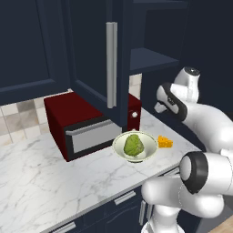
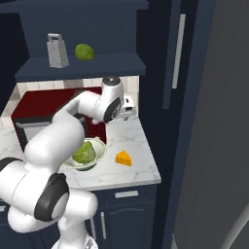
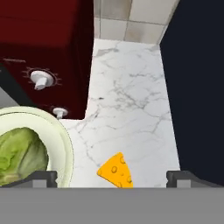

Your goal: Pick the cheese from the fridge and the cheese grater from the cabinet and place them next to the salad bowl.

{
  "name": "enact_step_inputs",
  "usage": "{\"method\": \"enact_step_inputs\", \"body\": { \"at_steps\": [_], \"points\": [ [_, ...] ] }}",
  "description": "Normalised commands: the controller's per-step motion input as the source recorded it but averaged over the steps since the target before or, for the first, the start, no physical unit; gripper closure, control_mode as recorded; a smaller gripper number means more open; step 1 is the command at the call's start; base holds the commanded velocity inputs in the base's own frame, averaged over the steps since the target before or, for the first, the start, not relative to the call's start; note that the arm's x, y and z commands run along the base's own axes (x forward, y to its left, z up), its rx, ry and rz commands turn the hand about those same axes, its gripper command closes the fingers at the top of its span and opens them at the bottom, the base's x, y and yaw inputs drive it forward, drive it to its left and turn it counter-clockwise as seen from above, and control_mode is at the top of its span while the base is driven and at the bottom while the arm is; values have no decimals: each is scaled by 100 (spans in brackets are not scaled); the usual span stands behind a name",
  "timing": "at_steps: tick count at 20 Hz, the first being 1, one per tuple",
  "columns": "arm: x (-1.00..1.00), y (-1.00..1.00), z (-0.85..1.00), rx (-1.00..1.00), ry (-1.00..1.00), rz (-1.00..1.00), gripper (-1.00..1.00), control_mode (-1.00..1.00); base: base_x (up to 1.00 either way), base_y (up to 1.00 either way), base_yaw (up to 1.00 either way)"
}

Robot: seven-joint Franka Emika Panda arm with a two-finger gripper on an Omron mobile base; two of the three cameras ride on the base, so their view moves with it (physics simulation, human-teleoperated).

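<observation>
gripper jaws apart, empty, above desk | cheese lay beside salad bowl | cheese grater sat on cabinet shelf

orange-yellow cheese, cream-green salad bowl, dark red oven, white veined counter

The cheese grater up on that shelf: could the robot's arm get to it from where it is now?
Probably yes. The cabinet door is open, and the cheese grater stands at the shelf's front with only a loose green lump beside it. The gripper is open and empty below.
</observation>
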Motion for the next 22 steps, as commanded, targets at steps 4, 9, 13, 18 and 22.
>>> {"method": "enact_step_inputs", "body": {
  "at_steps": [4,9,13,18,22],
  "points": [
    [-51,3,57,22,-25,-13,-100,-100,0,0,0],
    [-82,7,36,12,-27,-5,-100,-100,0,0,0],
    [-72,5,61,0,-8,0,-100,-100,0,0,0],
    [-71,26,92,0,0,0,-100,-100,0,0,0],
    [-68,33,100,0,0,0,-100,-100,0,0,0]
  ]
}}
